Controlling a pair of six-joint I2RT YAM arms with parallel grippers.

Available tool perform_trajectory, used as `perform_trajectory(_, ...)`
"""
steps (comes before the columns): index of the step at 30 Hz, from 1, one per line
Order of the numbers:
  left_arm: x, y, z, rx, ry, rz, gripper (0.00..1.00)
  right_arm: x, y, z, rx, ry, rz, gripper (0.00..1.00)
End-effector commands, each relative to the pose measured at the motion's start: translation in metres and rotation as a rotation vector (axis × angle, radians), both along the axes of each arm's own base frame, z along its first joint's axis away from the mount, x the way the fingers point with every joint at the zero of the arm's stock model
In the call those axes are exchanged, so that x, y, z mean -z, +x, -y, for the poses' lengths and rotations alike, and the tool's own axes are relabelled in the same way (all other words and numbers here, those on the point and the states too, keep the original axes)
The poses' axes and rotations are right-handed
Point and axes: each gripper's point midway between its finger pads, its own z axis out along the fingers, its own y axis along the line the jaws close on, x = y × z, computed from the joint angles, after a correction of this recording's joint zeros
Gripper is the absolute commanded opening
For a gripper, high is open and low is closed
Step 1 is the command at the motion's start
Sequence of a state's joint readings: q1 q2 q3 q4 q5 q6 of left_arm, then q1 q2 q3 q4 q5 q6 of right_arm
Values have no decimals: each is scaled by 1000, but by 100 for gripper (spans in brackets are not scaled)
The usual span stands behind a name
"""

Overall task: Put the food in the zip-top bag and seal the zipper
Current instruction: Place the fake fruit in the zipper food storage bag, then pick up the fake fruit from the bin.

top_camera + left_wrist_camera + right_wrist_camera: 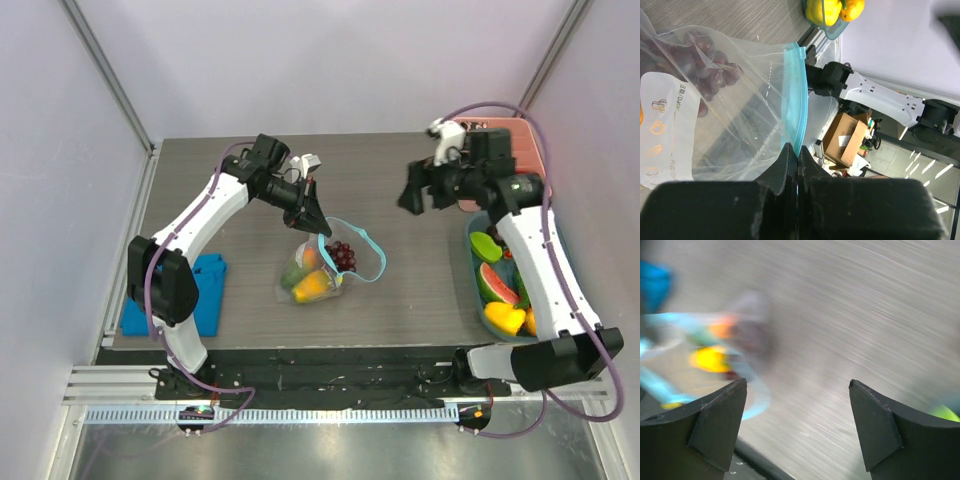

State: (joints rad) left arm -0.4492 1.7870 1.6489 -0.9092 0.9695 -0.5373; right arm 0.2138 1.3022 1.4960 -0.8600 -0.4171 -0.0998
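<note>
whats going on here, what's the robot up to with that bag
The left gripper is pinched shut on the light teal zipper strip of the crinkly clear zip-top bag, holding its mouth open. Dark purple grapes and yellow, green and orange toy fruits are inside. The right gripper hovers open and empty above the table, beside the teal-tinted bin, where a red watermelon slice waits. The bag is not sealed.

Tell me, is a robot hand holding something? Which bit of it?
The left gripper pinches the zip-top bag by its teal zipper strip. The right gripper is open, holding nothing.
</note>
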Motion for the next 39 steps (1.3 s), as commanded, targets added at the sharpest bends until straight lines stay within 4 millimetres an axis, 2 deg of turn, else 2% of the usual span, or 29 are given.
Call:
perform_trajectory(1, -16, -6, -1, 22, -50, 29, 0, 27, 2, 96, 121, -109, -93, 88)
perform_trajectory(3, -16, -6, -2, 21, -48, 33, 0, 44, -3, 125, 141, -164, -142, 88)
perform_trajectory(4, -16, -6, -2, 19, -50, 37, 0, 53, -5, 146, 179, -188, -170, 88)
perform_trajectory(7, -15, -6, -1, 18, -52, 28, 0, 87, -15, 178, 137, -296, -263, 88)
perform_trajectory(8, -14, -5, -1, 18, -52, 23, 0, 96, -18, 194, 154, -323, -293, 88)
perform_trajectory(12, -13, -4, 0, 17, -52, 18, 0, 144, -18, 228, 88, -440, -434, 88)
perform_trajectory(14, -13, -4, 0, 17, -52, 28, 0, 155, -10, 238, 76, -476, -436, 87)
perform_trajectory(16, -10, -4, 0, 16, -46, 32, 0, 170, 0, 244, 83, -492, -441, 87)
perform_trajectory(18, -10, -5, -1, 16, -45, 28, 0, 179, 17, 252, 96, -508, -422, 87)
perform_trajectory(23, -6, -6, -2, 19, -35, 27, 0, 195, 41, 265, 107, -546, -404, 86)
perform_trajectory(26, -4, -6, -2, 25, -34, 17, 0, 212, 45, 269, 87, -568, -423, 86)
perform_trajectory(30, -3, -5, -2, 26, -27, 19, 0, 230, 40, 264, 53, -583, -461, 84)
perform_trajectory(31, -3, -6, -2, 26, -27, 15, 0, 232, 44, 263, 54, -599, -448, 83)
perform_trajectory(39, 0, -6, -3, 26, -19, 11, 0, 261, 37, 257, 42, -619, -482, 82)
